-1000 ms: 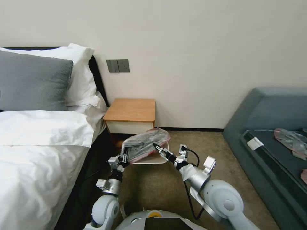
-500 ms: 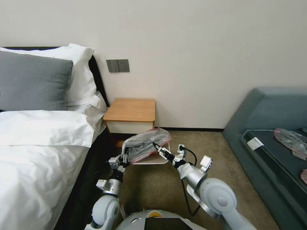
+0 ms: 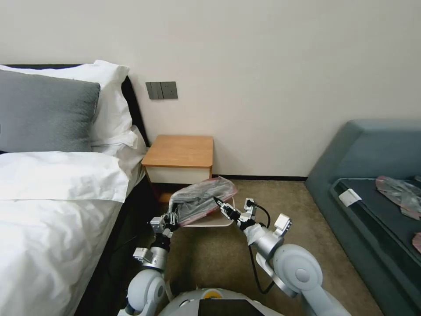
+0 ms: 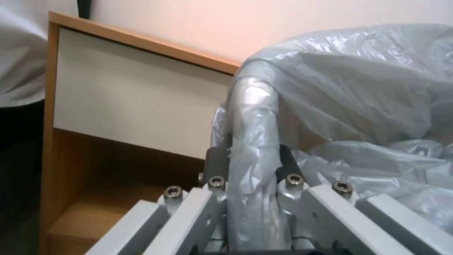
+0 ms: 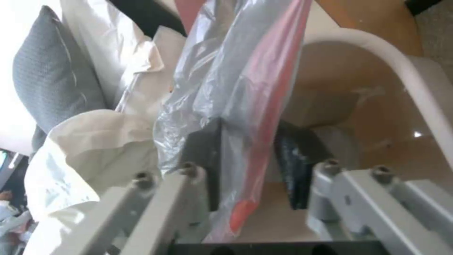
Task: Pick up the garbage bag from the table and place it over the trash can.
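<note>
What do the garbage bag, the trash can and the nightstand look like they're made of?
Garbage bag: thin translucent grey plastic film, glossy and wrinkled, with pink-red edging. Trash can: smooth cream moulded plastic, judging by its rolled rim. Nightstand: orange-brown wood or wood-look laminate, matte, with a white drawer front; which one is unclear.

The garbage bag (image 3: pixel 202 198) and right gripper (image 3: pixel 218 202) shifted slightly rightward.

bedroom, hotel-like: made bed (image 3: pixel 52 206) with pillows (image 3: pixel 48 112), wooden nightstand (image 3: pixel 180 151), wall switches (image 3: pixel 162 90), carpet (image 3: pixel 272 197).
</note>
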Controlling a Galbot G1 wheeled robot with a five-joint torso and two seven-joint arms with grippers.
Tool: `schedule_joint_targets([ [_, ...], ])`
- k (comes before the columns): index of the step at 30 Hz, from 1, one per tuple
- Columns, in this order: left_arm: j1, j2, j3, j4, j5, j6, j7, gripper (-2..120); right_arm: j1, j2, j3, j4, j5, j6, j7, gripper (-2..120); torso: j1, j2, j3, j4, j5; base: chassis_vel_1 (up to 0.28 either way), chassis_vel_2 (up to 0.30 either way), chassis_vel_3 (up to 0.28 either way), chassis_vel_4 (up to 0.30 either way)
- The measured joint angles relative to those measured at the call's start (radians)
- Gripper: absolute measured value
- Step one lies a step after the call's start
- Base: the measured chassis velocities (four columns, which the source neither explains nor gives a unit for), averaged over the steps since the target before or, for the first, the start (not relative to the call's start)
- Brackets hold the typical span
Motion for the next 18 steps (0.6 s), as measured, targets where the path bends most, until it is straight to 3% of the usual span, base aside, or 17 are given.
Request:
schedule_joint_targets([
  [6, 0.001, 0.003, 0.0, -0.002, 0.0, 0.001, -0.001, 5, -0.008, 0.004, 0.001, 0.004, -0.008, 0.0, -0.004, 7, 0.0, 0.0, 0.0, 0.0, 0.0, 0.0, 0.0, 0.0, 0.0],
  [7, 0.001, 0.004, -0.002, -0.004, 0.0, 0.001, -0.001, 5, -0.01, 0.006, -0.001, 0.006, -0.01, 0.0, -0.004, 0, 0.0, 0.0, 0.0, 0.0, 0.0, 0.0, 0.0, 0.0, 0.0],
  [18, -0.005, 0.003, -0.006, -0.005, -0.015, 0.006, -0.009, 5, -0.063, 0.006, -0.011, 0.059, -0.013, -0.013, -0.005, 0, 0.0, 0.0, 0.0, -0.0001, -0.0001, 0.0, 0.0, 0.0, 0.0],
])
